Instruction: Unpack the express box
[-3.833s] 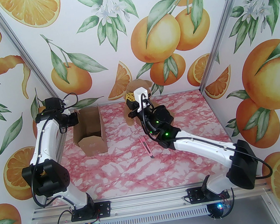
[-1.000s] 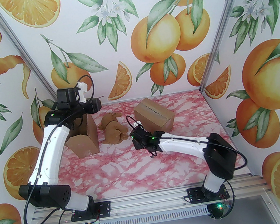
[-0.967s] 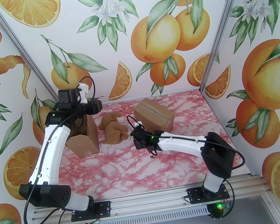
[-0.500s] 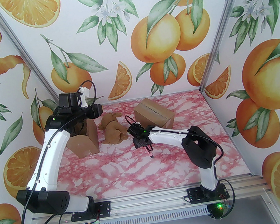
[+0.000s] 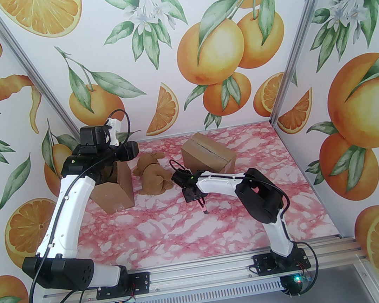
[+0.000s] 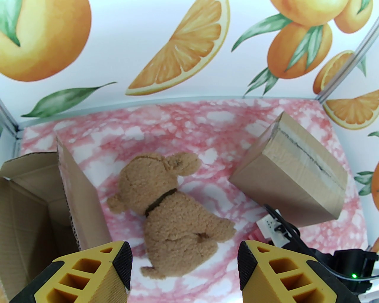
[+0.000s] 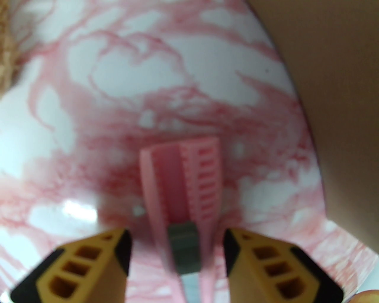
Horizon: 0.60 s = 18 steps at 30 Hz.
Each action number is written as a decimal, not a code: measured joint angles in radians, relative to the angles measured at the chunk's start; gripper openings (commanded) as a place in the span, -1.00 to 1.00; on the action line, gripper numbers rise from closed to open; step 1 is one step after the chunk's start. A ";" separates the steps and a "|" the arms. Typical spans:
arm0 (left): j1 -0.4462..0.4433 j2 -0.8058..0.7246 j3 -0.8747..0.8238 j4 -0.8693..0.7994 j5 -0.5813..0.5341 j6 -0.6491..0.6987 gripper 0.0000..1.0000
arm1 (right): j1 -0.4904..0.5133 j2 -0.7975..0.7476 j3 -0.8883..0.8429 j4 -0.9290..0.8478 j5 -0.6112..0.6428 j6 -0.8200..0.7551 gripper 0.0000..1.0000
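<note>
- While the right gripper (image 7: 176, 241) hangs over the pink cutter (image 7: 180, 177), its fingers stand apart beside it.
- Left gripper (image 6: 185, 254) also spread, above the plush bear (image 6: 174, 219).
- Taped box (image 5: 208, 156) lies near, behind the cutter.

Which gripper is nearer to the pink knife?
Right. The right gripper straddles the knife, one finger on each side, open. The left gripper hangs across the table by the open box, with the plush between it and the knife.
</note>
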 measured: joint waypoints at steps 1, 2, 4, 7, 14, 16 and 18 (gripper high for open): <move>0.000 0.000 0.000 0.001 0.000 0.001 0.26 | -0.002 0.002 0.000 0.002 -0.003 0.001 0.12; 0.000 0.000 0.000 0.000 -0.001 0.001 0.26 | -0.002 0.002 0.000 0.002 -0.004 0.002 0.07; 0.000 0.000 0.000 0.000 -0.004 0.002 0.26 | -0.004 0.002 0.000 0.004 -0.013 0.003 -0.04; 0.000 0.000 0.000 0.000 -0.004 0.005 0.25 | -0.004 0.004 0.002 0.010 -0.026 0.005 -0.22; 0.000 0.000 -0.001 0.000 -0.004 0.016 0.25 | -0.005 0.002 0.002 0.013 -0.021 0.002 -0.44; 0.000 0.000 -0.001 0.001 -0.003 0.016 0.25 | -0.006 0.000 0.002 0.011 -0.012 0.003 -0.45; 0.000 0.000 -0.003 0.008 0.002 0.016 0.24 | -0.008 -0.008 0.002 0.007 -0.003 0.003 -0.51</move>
